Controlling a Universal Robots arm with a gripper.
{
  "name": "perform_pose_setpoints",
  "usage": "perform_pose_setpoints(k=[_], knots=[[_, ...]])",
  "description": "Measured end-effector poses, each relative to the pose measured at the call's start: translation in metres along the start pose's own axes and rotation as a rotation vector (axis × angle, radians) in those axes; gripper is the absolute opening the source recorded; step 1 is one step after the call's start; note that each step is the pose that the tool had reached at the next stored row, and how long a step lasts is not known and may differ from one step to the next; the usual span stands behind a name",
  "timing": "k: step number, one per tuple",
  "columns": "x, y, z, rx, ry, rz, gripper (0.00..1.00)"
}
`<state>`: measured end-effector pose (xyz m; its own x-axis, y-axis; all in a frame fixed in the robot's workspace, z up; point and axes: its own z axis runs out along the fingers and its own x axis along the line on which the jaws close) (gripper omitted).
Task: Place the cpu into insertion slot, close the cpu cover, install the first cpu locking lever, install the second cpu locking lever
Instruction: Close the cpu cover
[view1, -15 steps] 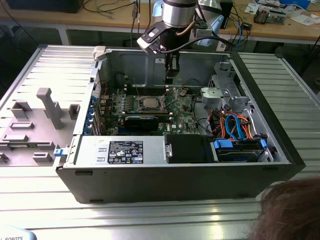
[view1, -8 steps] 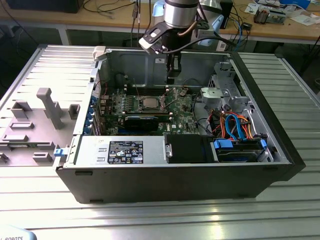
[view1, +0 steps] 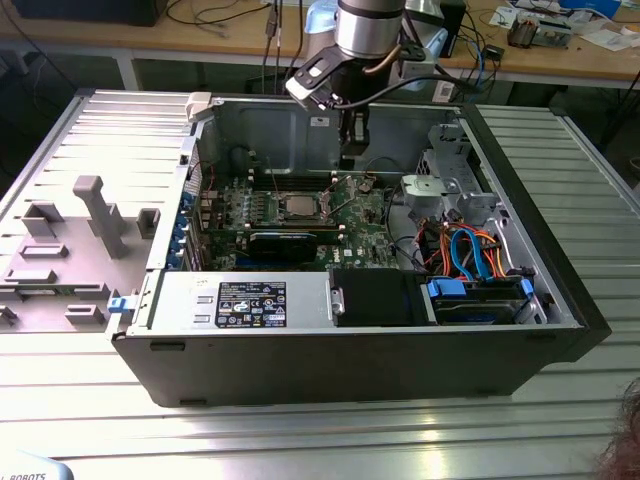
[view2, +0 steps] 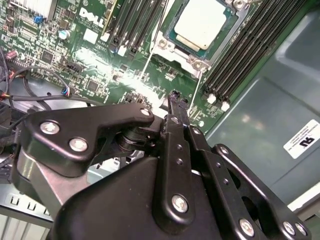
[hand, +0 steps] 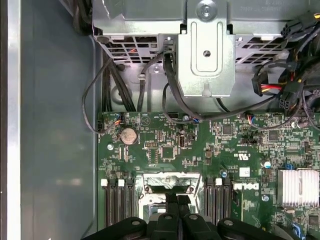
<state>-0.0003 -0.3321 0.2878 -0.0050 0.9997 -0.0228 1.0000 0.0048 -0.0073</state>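
The cpu (view1: 300, 207) lies flat in the insertion slot on the green motherboard (view1: 355, 225), its dull silver top (view2: 200, 22) facing up. A silvery metal frame, the cpu cover (view2: 166, 46), stands open beside the chip. A thin wire lever (view2: 144, 70) runs out from the slot's corner over the board. My gripper (view1: 349, 155) hangs above the board, toward the exterior view's right of the cpu and nearer the case's back wall. Its black fingers (view2: 175, 107) are shut together with nothing between them. In the first wrist view the gripper (hand: 175, 199) points at the frame (hand: 170, 181).
Black memory slots (view2: 250, 45) flank the socket on both sides. A metal drive cage (view1: 450, 185) and coloured cables (view1: 470, 250) fill the case on the exterior view's right. A black box (view1: 375, 297) sits at the front. A finned heat sink (hand: 297, 186) and coin battery (hand: 129, 135) are on the board.
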Motion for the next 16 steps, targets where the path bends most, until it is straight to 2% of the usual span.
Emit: perform_pose_setpoints(k=[9,14,16], knots=[[0.0000,0.0098,0.0016,0.0000,0.0000,0.000,0.11],[0.0000,0.0128,0.0020,0.0000,0.0000,0.000,0.11],[0.0000,0.0161,0.0025,0.0000,0.0000,0.000,0.11]])
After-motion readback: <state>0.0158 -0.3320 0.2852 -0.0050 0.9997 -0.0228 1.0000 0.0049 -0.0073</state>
